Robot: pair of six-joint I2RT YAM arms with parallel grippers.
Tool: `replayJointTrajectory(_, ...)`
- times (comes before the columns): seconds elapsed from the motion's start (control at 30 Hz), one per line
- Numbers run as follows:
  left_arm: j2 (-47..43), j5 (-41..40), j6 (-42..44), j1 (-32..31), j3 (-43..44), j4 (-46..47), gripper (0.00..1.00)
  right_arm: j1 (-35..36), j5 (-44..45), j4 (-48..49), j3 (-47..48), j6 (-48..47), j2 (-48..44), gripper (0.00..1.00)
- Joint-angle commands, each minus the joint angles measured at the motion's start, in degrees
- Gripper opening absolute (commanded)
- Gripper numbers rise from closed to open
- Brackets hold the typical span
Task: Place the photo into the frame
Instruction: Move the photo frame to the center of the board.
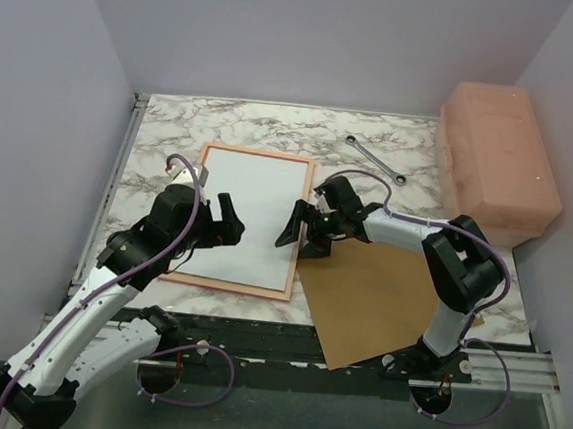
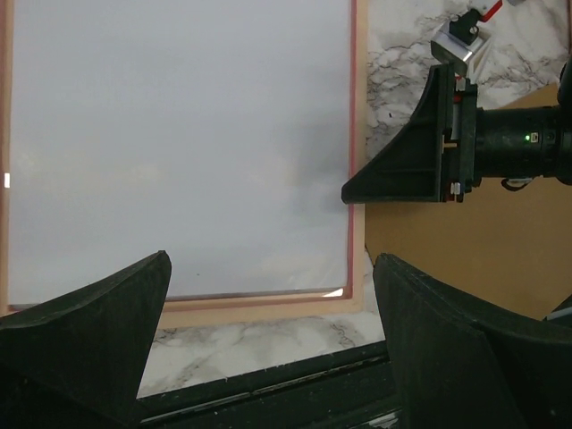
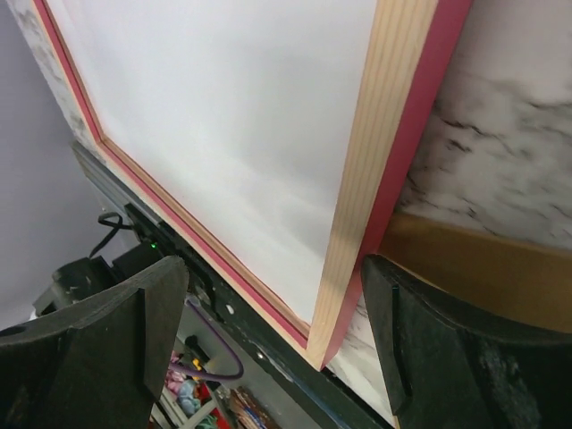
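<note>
Hovering centre-left in the top view, left gripper [image 1: 228, 219] has jaws spread wide and empty over the left side of the photo [image 1: 255, 212]. The photo lies white side up, seated inside the frame [image 1: 258, 155], which is wood side up on the marble table [image 1: 173, 129]. Photo likely light, floppy, glossy, easy to crease, so press it flat near the edges rather than pinching. Frame looks thin, stiff and light; take it by a rail. Right gripper [image 1: 302, 238], jaws also spread and empty, sits at the frame's right rail. Brown backing panel [image 1: 369, 302] lies just beside, lower right.
</note>
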Motion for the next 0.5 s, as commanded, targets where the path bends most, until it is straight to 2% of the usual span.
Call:
replayJointTrajectory(0.0,1.2,3.0,-0.5,-0.1,-0.7,1.7,0.98,2.7,-0.7,2.8,6.0,1.5,4.6,0.86)
replayJointTrajectory(0.2,2.1,5.0,-0.8,-0.1,-1.9,3.8,0.99,5.6,-0.8,1.7,11.6,1.7,8.7,0.85)
replayJointTrajectory(0.47,5.4,11.6,-2.2,-0.1,-4.2,9.3,0.98,5.2,4.2,-3.1,8.2,-0.3,2.4,0.86)
